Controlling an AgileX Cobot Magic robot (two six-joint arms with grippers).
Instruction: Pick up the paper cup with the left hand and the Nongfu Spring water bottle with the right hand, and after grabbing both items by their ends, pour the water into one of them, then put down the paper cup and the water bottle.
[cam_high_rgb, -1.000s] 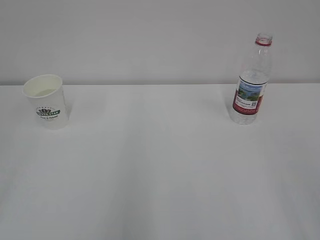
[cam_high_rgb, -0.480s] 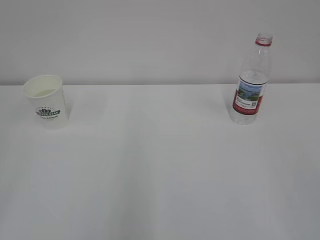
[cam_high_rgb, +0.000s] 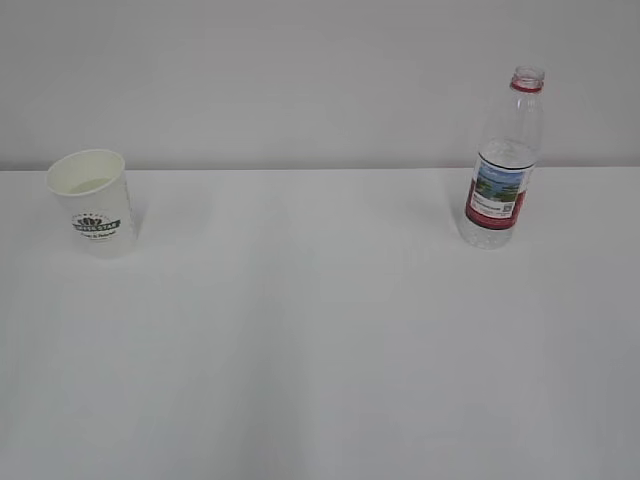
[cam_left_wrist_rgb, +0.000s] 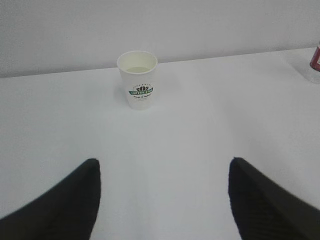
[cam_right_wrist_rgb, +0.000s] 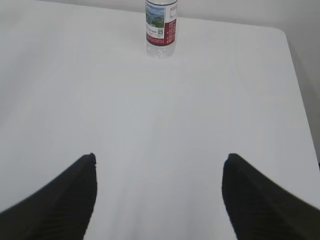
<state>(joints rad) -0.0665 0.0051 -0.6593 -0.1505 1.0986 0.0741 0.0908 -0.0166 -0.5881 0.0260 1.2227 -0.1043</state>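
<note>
Paper cup (cam_high_rgb: 93, 203) upright at worktop (cam_high_rgb: 320, 330) far left, bottle (cam_high_rgb: 503, 160) uncapped at far right: well apart, one per arm, we judge. Left claw (cam_left_wrist_rgb: 162, 200) and right claw (cam_right_wrist_rgb: 157, 197) released, both empty, facing their targets.

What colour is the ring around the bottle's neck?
Red. The neck ring of the bottle shows best in the exterior view.

Exterior camera slants down across the table (cam_high_rgb: 320, 330); both wrist cameras look forward over it.
</note>
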